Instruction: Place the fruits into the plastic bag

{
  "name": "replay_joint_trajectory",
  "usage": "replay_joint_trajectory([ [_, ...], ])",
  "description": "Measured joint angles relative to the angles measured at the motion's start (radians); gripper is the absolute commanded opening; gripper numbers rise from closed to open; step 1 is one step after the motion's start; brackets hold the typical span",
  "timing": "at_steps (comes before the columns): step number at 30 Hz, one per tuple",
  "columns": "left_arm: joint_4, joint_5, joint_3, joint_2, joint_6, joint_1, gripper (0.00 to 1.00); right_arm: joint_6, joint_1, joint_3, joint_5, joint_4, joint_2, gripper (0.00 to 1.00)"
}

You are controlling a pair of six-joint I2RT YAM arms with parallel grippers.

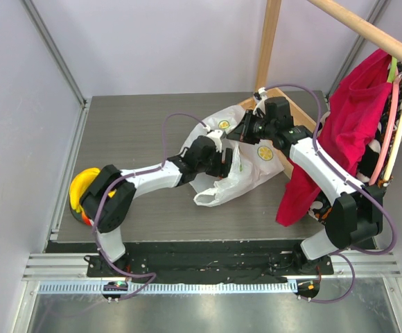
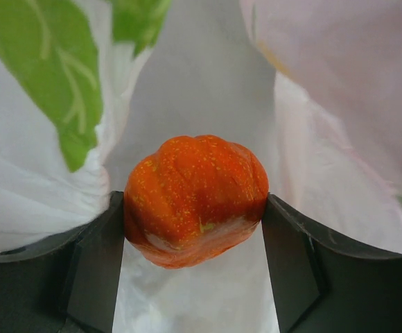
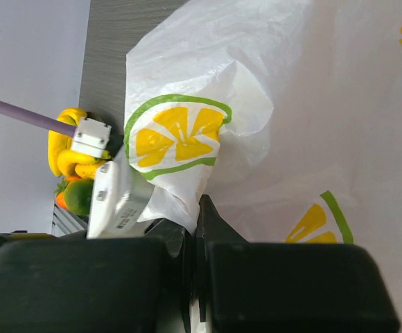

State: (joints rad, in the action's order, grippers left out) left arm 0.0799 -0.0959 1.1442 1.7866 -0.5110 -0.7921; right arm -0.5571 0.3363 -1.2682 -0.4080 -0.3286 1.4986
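Fruits at the table's left edge: a yellow banana bunch (image 1: 83, 182), glossy, with curved fingers; in the right wrist view a smooth green fruit (image 3: 80, 196) and an orange one (image 3: 61, 201) lie just beside it. All three are outside the bag and partly hidden by the left arm.
Table (image 1: 138, 132): flat grey top with a fine wood-grain streak.
Left gripper (image 2: 194, 232): matte black fingers (image 2: 93, 263) clamped on either side of the red-orange fruit (image 2: 195, 198).
Red-orange fruit: rounded and lobed like a small pumpkin, with a shiny skin speckled with pale dots and a pale scuff low on its face. White film surrounds it, so it sits at or within the bag's mouth.
Plastic bag (image 1: 256, 170): thin, translucent white film, crumpled and creased, printed with yellow lemon slices and green leaves. It lies mid-table between the two grippers.
Right gripper (image 3: 197, 222): blocky black jaws pressed together, pinching a fold of the bag's film.
Red cloth (image 1: 346, 118): soft, matte fabric draped in folds at the right.
Wooden rail (image 1: 353, 21): a pale round bar above the cloth.
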Motion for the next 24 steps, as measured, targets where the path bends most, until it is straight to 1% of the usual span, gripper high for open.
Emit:
replay_joint_trajectory([
  [2,0.003,-0.001,0.0,0.022,-0.006,-0.005,0.77,0.0,0.0,0.002,0.0,0.002,0.0,0.01],
  [3,0.005,-0.001,0.0,0.03,-0.006,-0.006,0.8,0.0,0.0,0.003,0.0,0.003,0.0,0.01],
  [5,0.006,-0.001,0.003,0.037,-0.007,-0.006,0.84,0.0,0.0,0.007,0.002,0.0,0.0,0.01],
  [6,0.006,0.0,0.004,0.038,-0.006,-0.007,0.91,0.0,0.0,0.007,0.002,0.0,0.001,0.01],
  [9,0.006,0.002,0.008,0.038,-0.006,-0.007,0.98,0.0,0.0,0.008,0.002,0.006,0.001,0.01],
  [13,0.006,0.005,0.009,0.038,-0.005,-0.007,1.0,0.0,0.0,0.008,0.002,0.008,0.003,0.01],
  [20,0.0,0.005,0.014,0.036,0.003,-0.007,0.99,0.0,0.0,0.008,0.001,0.01,0.012,0.01],
  [24,-0.014,0.004,0.01,0.002,0.032,-0.007,1.0,0.0,0.0,0.008,0.002,0.011,0.012,0.01],
])
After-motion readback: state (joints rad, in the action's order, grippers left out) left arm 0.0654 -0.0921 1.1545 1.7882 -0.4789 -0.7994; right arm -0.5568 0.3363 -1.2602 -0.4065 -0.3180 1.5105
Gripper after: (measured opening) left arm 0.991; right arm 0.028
